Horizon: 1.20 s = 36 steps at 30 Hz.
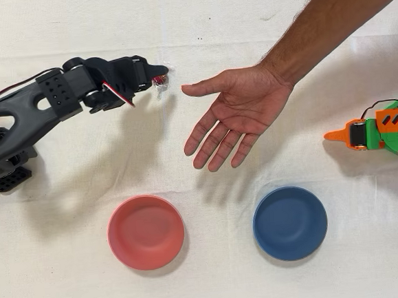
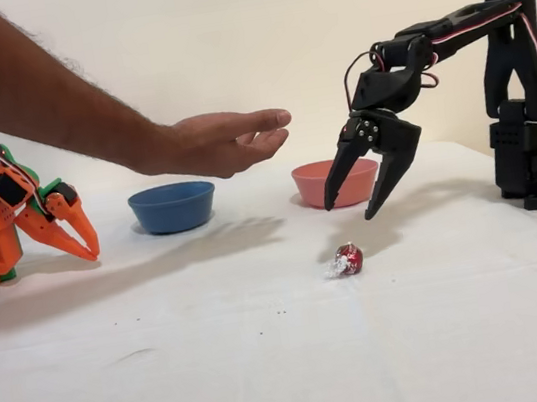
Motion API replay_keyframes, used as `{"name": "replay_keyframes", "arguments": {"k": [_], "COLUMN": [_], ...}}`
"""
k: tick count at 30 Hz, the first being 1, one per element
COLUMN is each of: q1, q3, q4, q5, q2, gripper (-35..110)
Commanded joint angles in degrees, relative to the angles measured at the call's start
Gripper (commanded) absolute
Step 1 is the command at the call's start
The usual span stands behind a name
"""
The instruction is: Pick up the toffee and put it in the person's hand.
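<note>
While the toffee (image 2: 346, 260) lies on the white tabletop (image 2: 272, 362), the pick-up is judged not yet made. In the fixed view the candy is seen resting on the cloth, below and just in front of the gripper (image 2: 348, 211), which hangs above it with its jaws spread apart and nothing between them. In the overhead view the toffee (image 1: 160, 75) is found at the tip of the black arm (image 1: 37, 110), toward the far edge of the tabletop and left of centre. The person's hand (image 1: 234, 115) is held open, palm up, above the middle of the tabletop, near the candy but apart from it, and nothing is seen in the palm. The descent, the grasp, the carry and the release into the hand are all judged outstanding. Two containers stand toward the near edge in the overhead view: a red bowl (image 1: 145, 232) and a blue bowl (image 1: 289, 222), well apart. Both are seen to hold nothing. An orange arm (image 2: 8, 215) stands idle.
</note>
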Motion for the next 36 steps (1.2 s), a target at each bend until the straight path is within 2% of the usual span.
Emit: {"name": "replay_keyframes", "arguments": {"k": [1,19,36], "q1": [-1.32,-2.20,-2.11], "q3": [-5.89,-16.35,-15.03], "q4": [2.20,6.24,4.92], "q5": [0.97,3.25,6.24], "q2": [0.00,-11.16,-14.50], "gripper": [24,24,23]}}
